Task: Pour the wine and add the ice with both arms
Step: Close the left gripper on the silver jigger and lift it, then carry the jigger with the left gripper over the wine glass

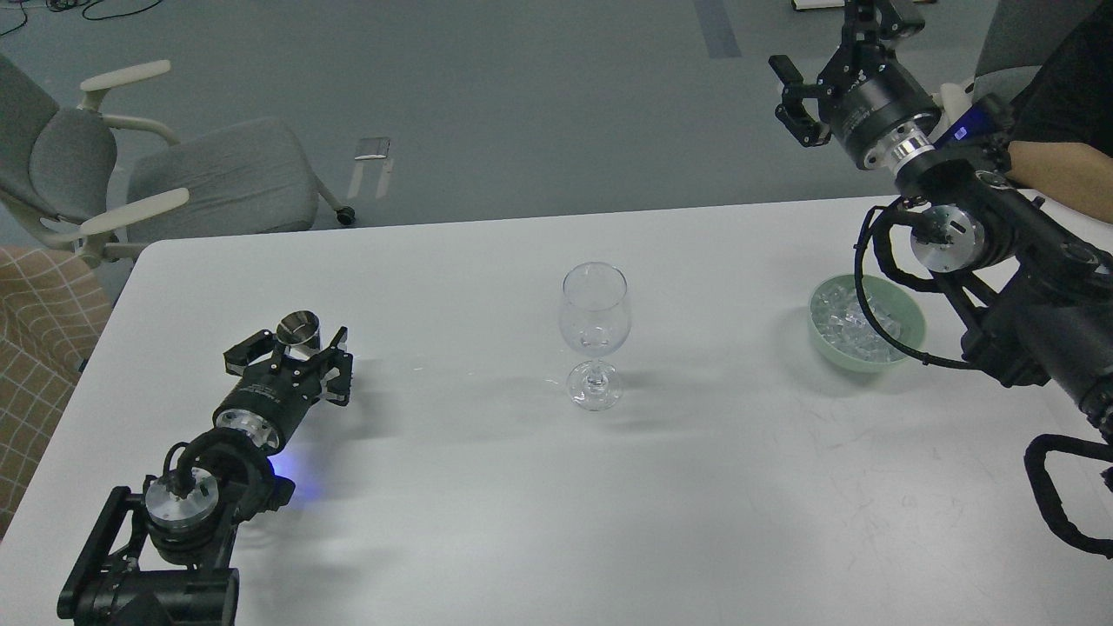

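Note:
A small steel jigger point(297, 329) stands on the white table point(487, 487) at the left. My left gripper point(294, 346) lies low on the table, open, with one finger on each side of the jigger. I cannot tell whether they touch it. The wine is not visible; the jigger's inside is too small to read. An empty clear wine glass point(594, 320) stands upright mid-table. The ice point(848, 326) lies heaped in a pale green bowl point(909, 341) at the right. My right gripper point(833, 42) is open and empty, raised high beyond the table's far edge.
A person's bare forearm point(1065, 174) reaches in at the right behind my right arm. Grey office chairs point(174, 183) stand on the floor beyond the table's far left corner. A cable loop of my right arm hangs over the bowl.

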Controlling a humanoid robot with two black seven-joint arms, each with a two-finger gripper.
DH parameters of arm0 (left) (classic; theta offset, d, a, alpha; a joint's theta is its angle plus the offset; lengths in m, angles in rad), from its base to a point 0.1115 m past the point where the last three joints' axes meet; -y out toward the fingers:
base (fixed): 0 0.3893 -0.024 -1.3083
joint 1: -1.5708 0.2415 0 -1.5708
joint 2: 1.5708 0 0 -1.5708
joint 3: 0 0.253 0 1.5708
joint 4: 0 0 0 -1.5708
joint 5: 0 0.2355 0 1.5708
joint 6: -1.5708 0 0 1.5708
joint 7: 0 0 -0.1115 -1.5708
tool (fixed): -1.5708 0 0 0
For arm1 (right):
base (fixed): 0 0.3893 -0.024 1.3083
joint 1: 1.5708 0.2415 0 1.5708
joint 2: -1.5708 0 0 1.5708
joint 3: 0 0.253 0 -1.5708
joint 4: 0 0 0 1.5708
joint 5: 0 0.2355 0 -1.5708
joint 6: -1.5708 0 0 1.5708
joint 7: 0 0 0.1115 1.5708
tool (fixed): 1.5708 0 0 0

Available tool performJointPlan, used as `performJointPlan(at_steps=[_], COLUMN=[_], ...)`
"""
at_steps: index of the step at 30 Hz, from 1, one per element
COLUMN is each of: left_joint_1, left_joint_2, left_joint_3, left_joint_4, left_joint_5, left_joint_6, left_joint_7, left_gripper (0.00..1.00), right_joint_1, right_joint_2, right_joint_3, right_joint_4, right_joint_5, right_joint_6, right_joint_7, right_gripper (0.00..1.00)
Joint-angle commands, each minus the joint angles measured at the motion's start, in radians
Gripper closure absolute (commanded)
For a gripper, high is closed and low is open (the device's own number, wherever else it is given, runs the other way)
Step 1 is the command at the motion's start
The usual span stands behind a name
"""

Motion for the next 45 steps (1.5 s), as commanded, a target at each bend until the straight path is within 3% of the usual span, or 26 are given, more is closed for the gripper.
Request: performJointPlan(at_steps=[1,3,9,20,26,30,34,36,41,45], left_joint_1=[0.003,0.005,0.003,-0.018,-0.061,-0.074,-0.071,-0.069,-0.090,-0.106], left_joint_2=[-0.003,-0.003,-0.003,-0.002,0.019,0.036,0.053,0.056,0.067,0.067], left_joint_3=[0.000,0.000,0.000,-0.004,-0.003,0.000,0.023,0.037,0.095,0.132], left_joint_4=[0.000,0.000,-0.002,-0.026,-0.110,-0.179,-0.305,-0.340,-0.442,-0.453], left_joint_5=[0.002,0.002,0.002,-0.001,-0.001,0.000,0.002,0.002,0.057,0.058], left_joint_6=[-0.008,-0.008,-0.011,-0.008,0.008,0.058,0.132,0.150,0.293,0.305], left_joint_7=[-0.013,-0.015,-0.016,-0.010,0.002,0.017,0.060,0.062,0.062,0.062], left_gripper=[0.73,0.73,0.91,0.98,1.00,1.00,1.00,1.00,1.00,1.00], right_joint_1=[0.001,0.001,-0.001,-0.002,0.002,0.002,0.001,0.001,0.001,0.001], right_joint_2=[0.002,0.000,0.002,0.000,0.000,-0.001,-0.003,-0.003,0.000,0.000], right_joint_3=[-0.002,-0.002,-0.002,0.000,-0.002,-0.002,0.000,0.000,0.000,0.000], right_joint_4=[0.001,-0.001,-0.001,0.001,0.001,0.001,0.001,0.001,0.001,0.001], right_joint_5=[0.000,0.000,0.000,0.000,0.000,0.000,0.000,0.000,0.000,0.000], right_joint_6=[-0.001,-0.001,-0.001,-0.003,-0.003,-0.003,-0.003,-0.003,-0.003,-0.003], right_joint_7=[0.000,0.000,0.000,0.000,0.000,0.000,0.000,0.000,0.000,0.000], right_gripper=[0.00,0.00,0.00,0.00,0.00,0.00,0.00,0.00,0.00,0.00])
